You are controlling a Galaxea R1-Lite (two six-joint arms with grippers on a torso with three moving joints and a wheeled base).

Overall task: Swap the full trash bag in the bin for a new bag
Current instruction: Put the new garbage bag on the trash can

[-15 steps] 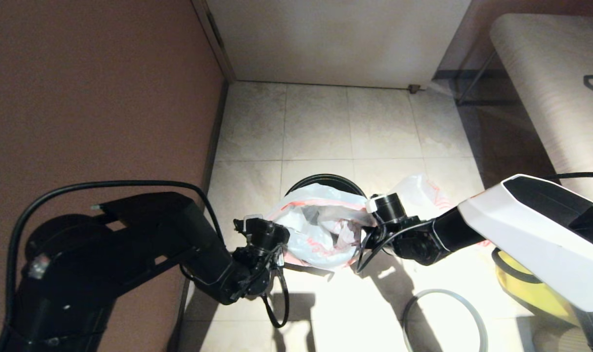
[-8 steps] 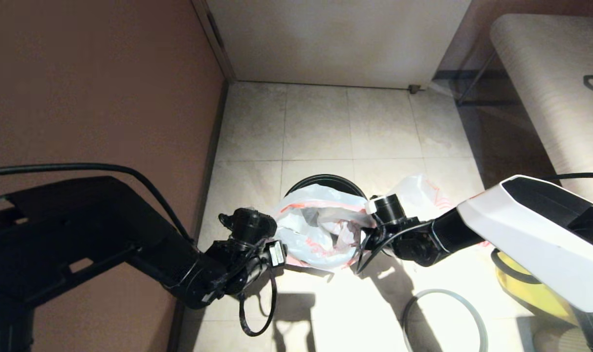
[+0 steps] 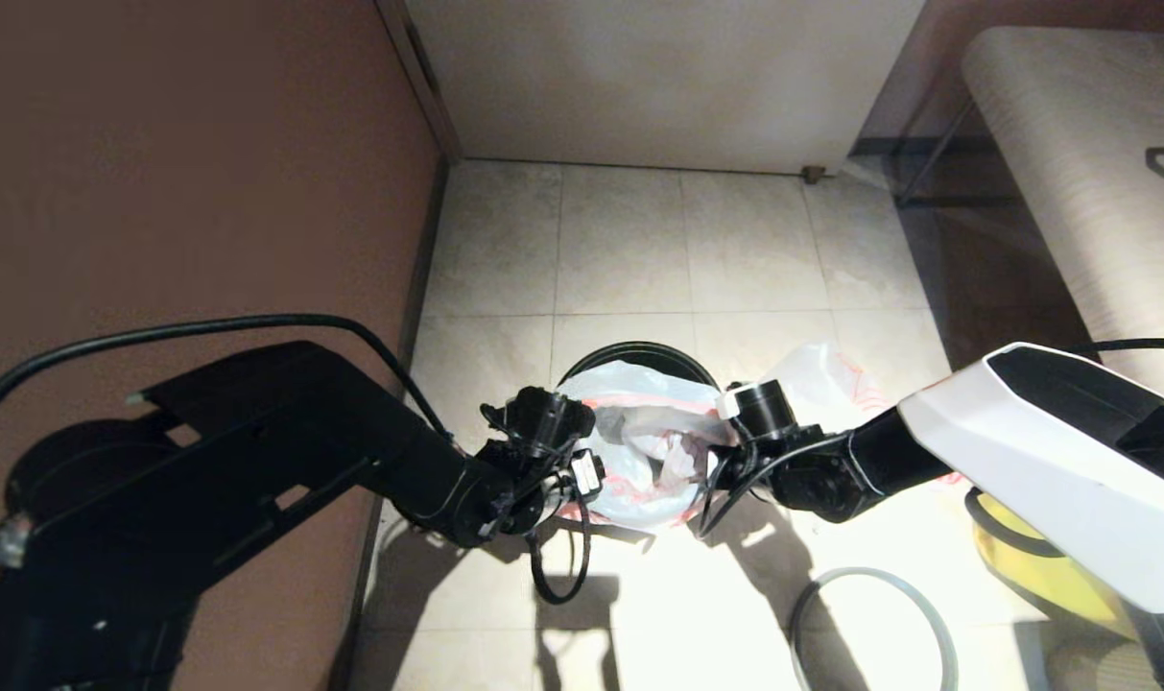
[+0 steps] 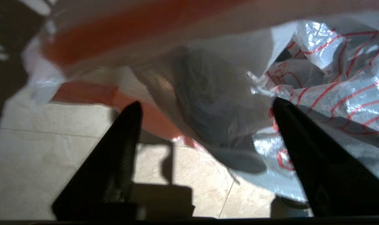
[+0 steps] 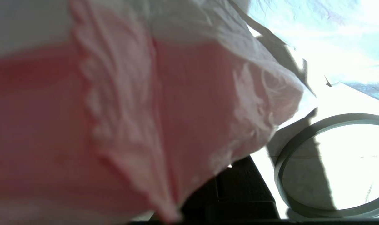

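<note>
i am holding the new bag (image 3: 639, 451) over the bin (image 3: 639, 355), right gripper (image 3: 711, 470) pinching its red hem; left gripper (image 4: 205, 109) spread beside the hem; the film is looking thin, slippery

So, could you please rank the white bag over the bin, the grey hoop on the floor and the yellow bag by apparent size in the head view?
1. White bag.
2. Grey hoop, partly cut off.
3. Yellow bag, mostly hidden by the right arm, so its rank is unsure.
</note>
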